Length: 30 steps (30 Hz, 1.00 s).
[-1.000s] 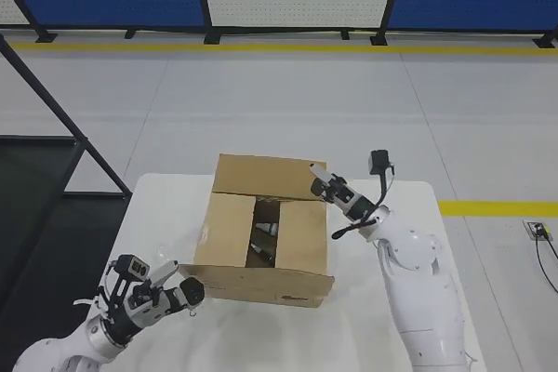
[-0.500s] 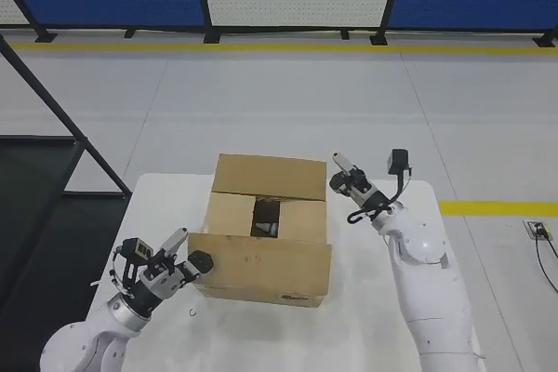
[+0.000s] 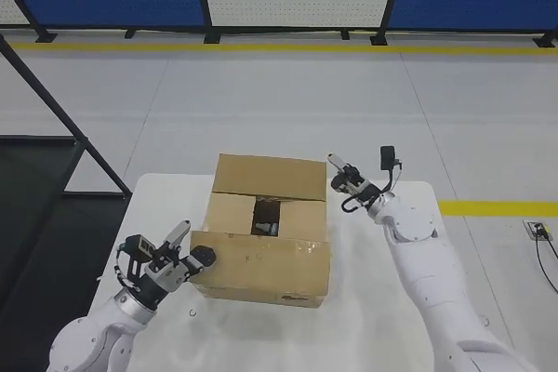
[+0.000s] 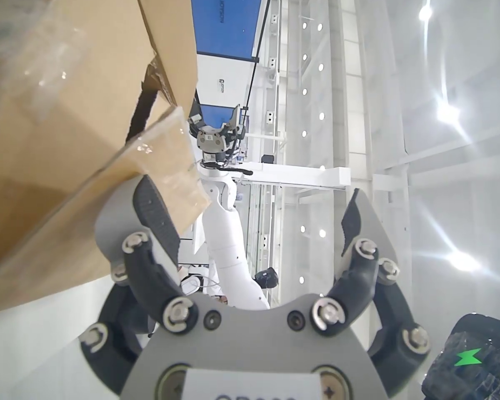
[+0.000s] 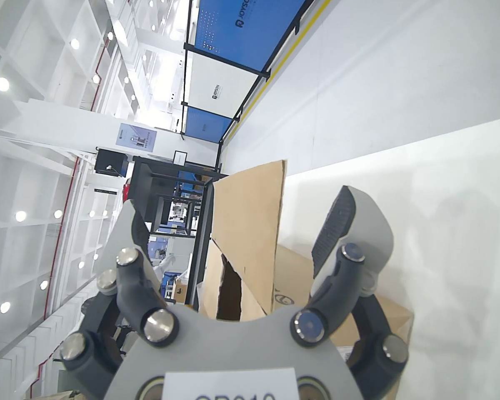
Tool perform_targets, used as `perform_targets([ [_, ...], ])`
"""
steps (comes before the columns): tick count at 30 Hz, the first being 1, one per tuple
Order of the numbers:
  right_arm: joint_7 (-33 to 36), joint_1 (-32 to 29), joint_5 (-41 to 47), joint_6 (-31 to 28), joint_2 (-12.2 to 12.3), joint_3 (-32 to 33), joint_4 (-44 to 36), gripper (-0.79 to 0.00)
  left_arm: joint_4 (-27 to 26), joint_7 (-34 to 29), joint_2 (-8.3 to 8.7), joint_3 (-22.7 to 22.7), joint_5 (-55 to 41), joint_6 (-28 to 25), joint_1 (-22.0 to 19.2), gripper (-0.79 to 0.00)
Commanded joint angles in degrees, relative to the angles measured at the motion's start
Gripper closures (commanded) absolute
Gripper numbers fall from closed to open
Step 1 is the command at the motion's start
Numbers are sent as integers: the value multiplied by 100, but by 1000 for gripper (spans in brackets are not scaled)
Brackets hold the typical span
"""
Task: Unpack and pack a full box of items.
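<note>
1. Jaws open on both arms in my top view. Left gripper is spread at the near left corner of the cardboard box. Right gripper is spread just off the far right corner. Box sits mid table, dark gap between the flaps; I can't make out the contents.
2. Left wrist view: left gripper wide, holding nothing. One pad sits right by the box's taped corner; I can't tell contact.
3. Right wrist view: right gripper wide, empty, facing the box with one flap raised. Small printed mark on the box side. White label on the gripper base, cut off. Blue panels behind carry dark lettering.
</note>
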Motion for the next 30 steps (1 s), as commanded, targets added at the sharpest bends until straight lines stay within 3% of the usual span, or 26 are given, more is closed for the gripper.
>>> perform_targets([
  [1,120,145,69,-111,-18,-60,305,-785,-1,18,1,15,6,3,-8,-785],
  [9,795,420,840,-891,-67,-44,790,-785,22,80,9,60,113,-12,-38,-785],
  [16,1868,432,1666,-1317,-23,92,685,-785,59,92,12,108,145,-59,-35,-785],
  [22,2642,312,1945,-1252,20,24,240,-785,54,162,14,159,261,-108,-45,-785],
  [30,2770,-281,1786,-676,51,-284,-1111,-785,72,447,8,248,478,-130,-102,-785],
])
